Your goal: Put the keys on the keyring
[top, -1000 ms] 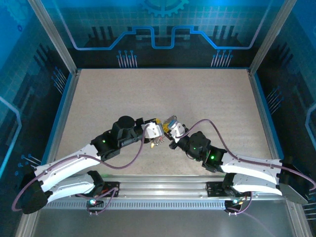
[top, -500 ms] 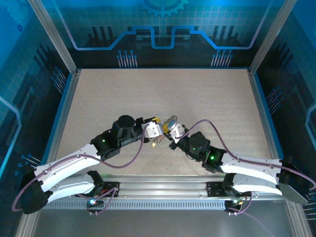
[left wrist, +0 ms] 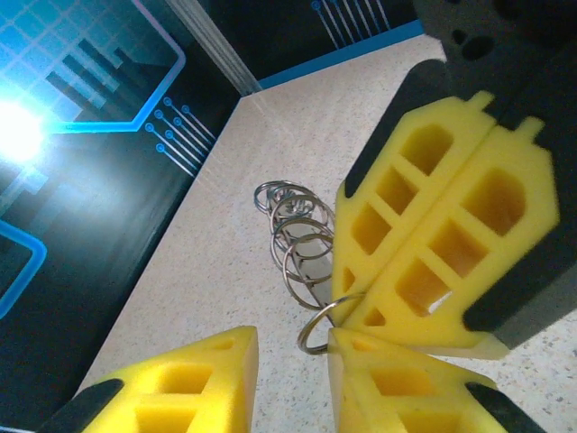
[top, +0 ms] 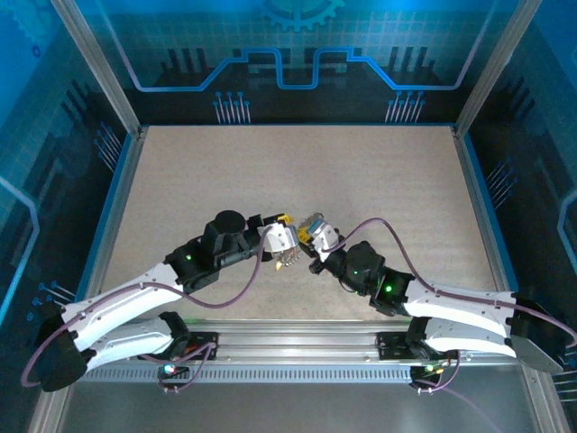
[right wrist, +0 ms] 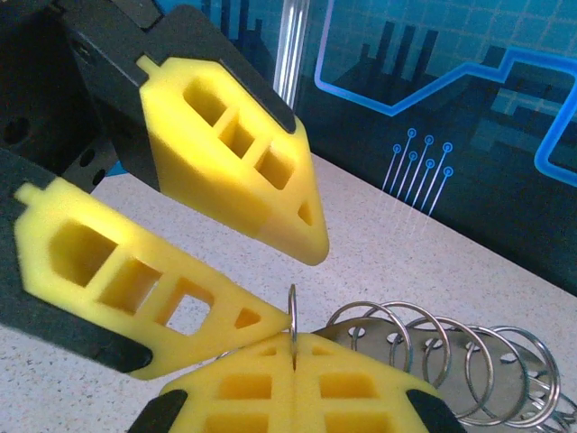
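Handing the keyring (right wrist: 293,307) between the arms seems to be the step now, or perhaps steadying it for threading. The right gripper (right wrist: 295,347) is closed tight on it, so the thin wire stands edge-on between the two yellow pads, above the table (top: 270,171) near its middle. The left gripper (left wrist: 290,361) has its jaws parted by a modest gap and grips nothing; the tip of one finger is touching or nearly touching the loop, I cannot say which. From the keyring a chain of rings (right wrist: 433,352) leads away, each one linked into the next, and it hangs in the air above the table. The keys I cannot identify surely: a flat grey piece (right wrist: 374,341) with small holes lies under the chain, and no coloured heads are visible. The next move, I think, asks for very fine alignment, because the wire is thin, hard, smooth steel and can slip or twist in soft foam. The pads are wedge-shaped with hollow cells and look spongy. The table is pale, speckled and slightly grainy.
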You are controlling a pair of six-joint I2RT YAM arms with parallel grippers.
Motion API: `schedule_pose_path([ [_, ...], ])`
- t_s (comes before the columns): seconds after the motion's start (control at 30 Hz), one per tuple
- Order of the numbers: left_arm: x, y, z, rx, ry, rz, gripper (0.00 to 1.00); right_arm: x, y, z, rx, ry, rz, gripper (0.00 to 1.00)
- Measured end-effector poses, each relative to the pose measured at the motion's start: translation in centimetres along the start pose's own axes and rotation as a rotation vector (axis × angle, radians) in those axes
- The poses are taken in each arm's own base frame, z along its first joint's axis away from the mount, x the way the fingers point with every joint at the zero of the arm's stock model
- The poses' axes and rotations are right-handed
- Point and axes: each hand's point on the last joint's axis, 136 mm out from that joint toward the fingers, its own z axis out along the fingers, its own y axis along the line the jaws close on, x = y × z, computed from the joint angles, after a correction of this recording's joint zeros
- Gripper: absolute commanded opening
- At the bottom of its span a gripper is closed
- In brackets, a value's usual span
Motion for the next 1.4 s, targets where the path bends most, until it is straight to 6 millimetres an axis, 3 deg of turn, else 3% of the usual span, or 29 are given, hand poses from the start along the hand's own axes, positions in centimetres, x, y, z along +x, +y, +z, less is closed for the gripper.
schedule_pose_path([
  [0.23, -0.9, -0.3, -0.7, 0.020, -0.038, 0.011, 0.27, 0.0, -1.0, -0.2, 0.025, -0.009, 0.029, 0.00],
  [1.07, -0.5, -0.3, 0.2, 0.016, -0.027, 0.046, 0.26, 0.1, -0.1, -0.2, -0.027, -0.007, 0.007, 0.00],
  [1.4, 0.5, -0.9, 0.5, 0.038, 0.012, 0.101, 0.13, 0.9, 0.9, -0.1, -0.034, 0.024, -0.097, 0.00],
])
